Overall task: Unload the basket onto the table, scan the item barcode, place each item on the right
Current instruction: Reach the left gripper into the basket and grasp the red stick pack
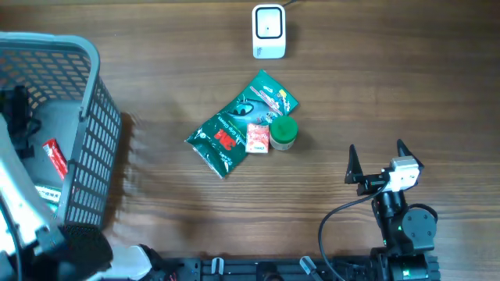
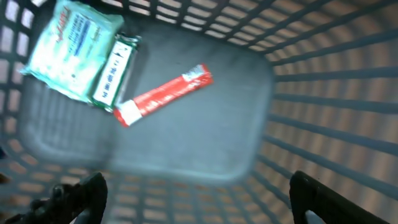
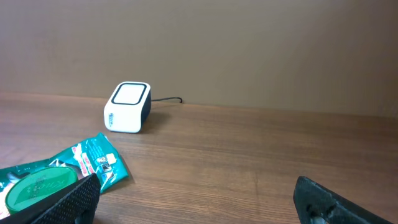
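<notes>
The white barcode scanner (image 1: 268,32) stands at the back of the table, also in the right wrist view (image 3: 127,107). My left gripper (image 2: 198,184) hangs open inside the grey basket (image 2: 323,93), nothing between its fingers. Below it on the basket floor lie a red stick packet (image 2: 163,94), a pale green pack (image 2: 73,48) and a slim green-and-white box (image 2: 114,71). My right gripper (image 1: 376,152) stands open and empty at the front right, well above the table (image 3: 196,186).
A green foil packet (image 1: 238,123), a small red box (image 1: 257,138) and a round green lid (image 1: 283,133) lie together mid-table. The basket (image 1: 86,140) fills the left side, its tall mesh walls around my left arm.
</notes>
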`<action>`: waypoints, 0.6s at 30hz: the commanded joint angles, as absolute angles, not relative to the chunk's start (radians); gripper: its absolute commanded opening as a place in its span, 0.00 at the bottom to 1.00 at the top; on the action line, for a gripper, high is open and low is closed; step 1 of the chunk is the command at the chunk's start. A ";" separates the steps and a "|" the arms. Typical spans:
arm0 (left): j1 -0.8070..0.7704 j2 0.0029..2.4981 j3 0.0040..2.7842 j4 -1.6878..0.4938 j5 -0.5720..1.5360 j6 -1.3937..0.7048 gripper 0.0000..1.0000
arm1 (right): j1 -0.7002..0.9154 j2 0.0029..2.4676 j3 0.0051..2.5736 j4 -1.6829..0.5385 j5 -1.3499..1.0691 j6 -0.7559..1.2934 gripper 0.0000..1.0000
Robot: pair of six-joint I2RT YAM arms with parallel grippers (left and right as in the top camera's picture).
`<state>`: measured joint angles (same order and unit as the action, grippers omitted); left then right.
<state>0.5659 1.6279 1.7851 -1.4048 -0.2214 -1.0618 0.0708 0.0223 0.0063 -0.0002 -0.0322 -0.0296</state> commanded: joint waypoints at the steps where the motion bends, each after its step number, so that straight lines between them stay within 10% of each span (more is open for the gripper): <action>1: 0.577 1.684 1.745 -1.411 -0.286 -0.960 0.89 | 0.071 0.023 0.005 0.004 -0.023 -0.020 1.00; 18: 0.592 1.684 1.253 -0.957 -0.282 -0.574 1.00 | 0.071 0.023 0.005 0.004 -0.023 -0.019 1.00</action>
